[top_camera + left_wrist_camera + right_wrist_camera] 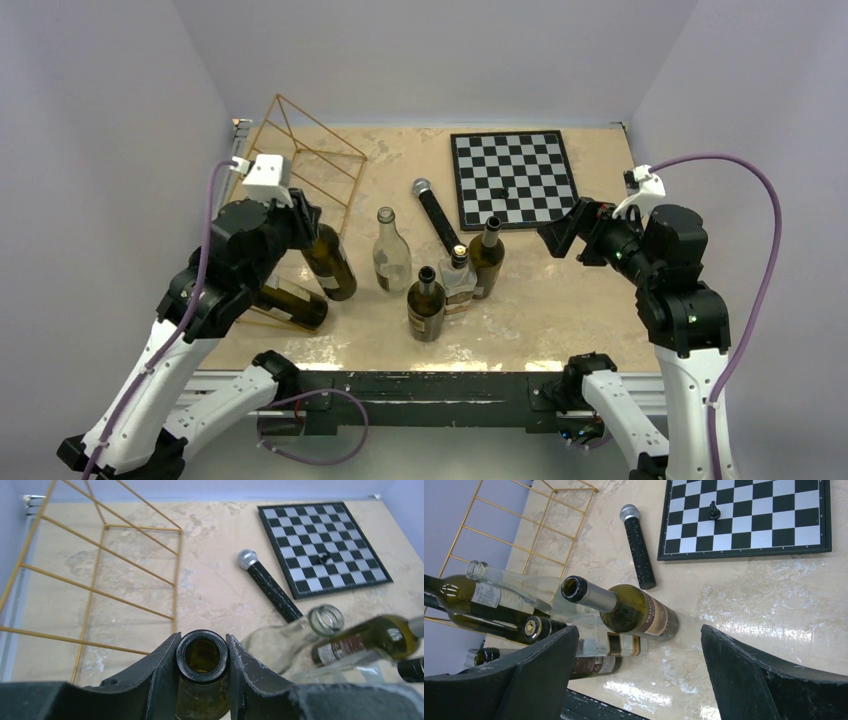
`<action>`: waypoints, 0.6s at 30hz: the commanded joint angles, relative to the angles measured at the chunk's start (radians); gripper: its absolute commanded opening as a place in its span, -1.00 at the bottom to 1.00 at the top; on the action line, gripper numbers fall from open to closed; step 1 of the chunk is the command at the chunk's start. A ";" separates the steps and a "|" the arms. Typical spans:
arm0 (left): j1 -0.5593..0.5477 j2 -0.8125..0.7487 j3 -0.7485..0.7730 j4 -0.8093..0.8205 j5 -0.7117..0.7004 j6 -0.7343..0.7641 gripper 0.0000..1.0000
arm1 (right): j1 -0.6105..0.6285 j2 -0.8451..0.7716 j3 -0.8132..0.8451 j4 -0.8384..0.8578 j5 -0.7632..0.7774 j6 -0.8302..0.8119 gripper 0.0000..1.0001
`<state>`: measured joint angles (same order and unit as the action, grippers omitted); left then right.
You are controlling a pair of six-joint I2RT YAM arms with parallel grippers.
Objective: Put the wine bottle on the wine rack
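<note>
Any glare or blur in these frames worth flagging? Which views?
Right wrist: bright glare patches on the table near the bottom edge; chessboard sharp. Left wrist: the clear bottle at the right looks smeared, the wine bottle in the foreground crisp. Top external: even, soft light, no hard shadows.

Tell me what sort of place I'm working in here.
Likely a staged robot test cell, not a home: plain walls box in one table, and unrelated props share it: a chessboard, a microphone, a gold wine rack.
</note>
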<state>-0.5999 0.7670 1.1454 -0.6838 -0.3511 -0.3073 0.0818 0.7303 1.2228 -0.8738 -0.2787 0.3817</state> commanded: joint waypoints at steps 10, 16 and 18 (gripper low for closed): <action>0.289 0.054 0.133 0.036 0.090 -0.084 -1.00 | -0.006 -0.003 0.016 0.012 0.007 0.002 0.95; 0.441 0.073 0.104 0.077 0.235 -0.142 -1.00 | -0.006 -0.001 0.014 0.014 0.009 0.005 0.95; 0.488 0.080 0.090 0.099 0.281 -0.164 -1.00 | -0.006 0.000 0.011 0.015 0.010 0.005 0.95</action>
<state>-0.1875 0.8486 1.2209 -0.7483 -0.1932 -0.3920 0.0818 0.7307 1.2228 -0.8738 -0.2790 0.3820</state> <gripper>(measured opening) 0.398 0.974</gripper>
